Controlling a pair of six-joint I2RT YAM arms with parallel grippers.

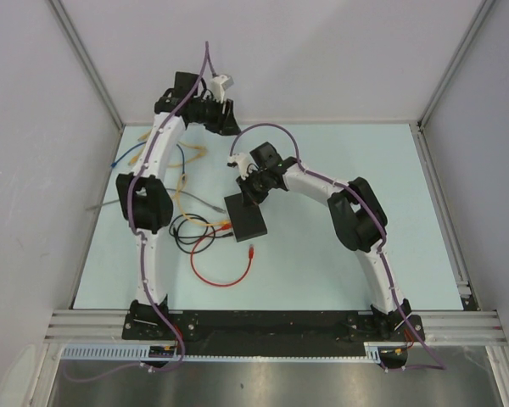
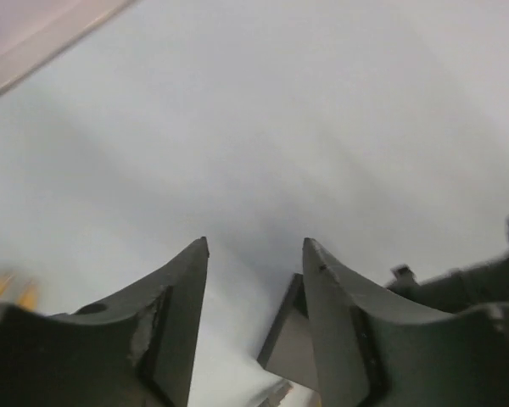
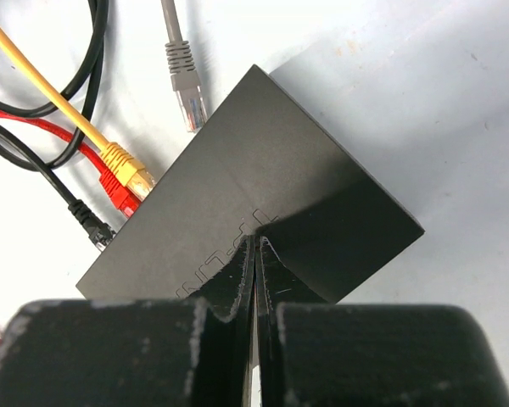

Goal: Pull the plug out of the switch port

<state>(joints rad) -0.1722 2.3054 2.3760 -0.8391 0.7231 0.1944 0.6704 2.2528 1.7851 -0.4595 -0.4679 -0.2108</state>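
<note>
The flat matte-black box (image 3: 263, 178) lies on the table, also in the top view (image 1: 246, 219). Its port edge faces left, and the sockets themselves are hidden under the lid. A yellow plug (image 3: 125, 165), a red plug (image 3: 119, 192) and a black plug (image 3: 93, 229) sit against that edge. My right gripper (image 3: 256, 243) is shut and empty, with its tips down on the box's top (image 1: 253, 191). My left gripper (image 2: 256, 246) is open and empty. It is raised at the back of the table (image 1: 227, 123), far from the box.
A loose grey plug (image 3: 187, 93) lies just off the box's far corner. Yellow, black and red cables (image 1: 205, 246) loop left of the box, with a free red end (image 1: 252, 250). A blue cable (image 1: 119, 158) lies at the far left. Walls stand on three sides.
</note>
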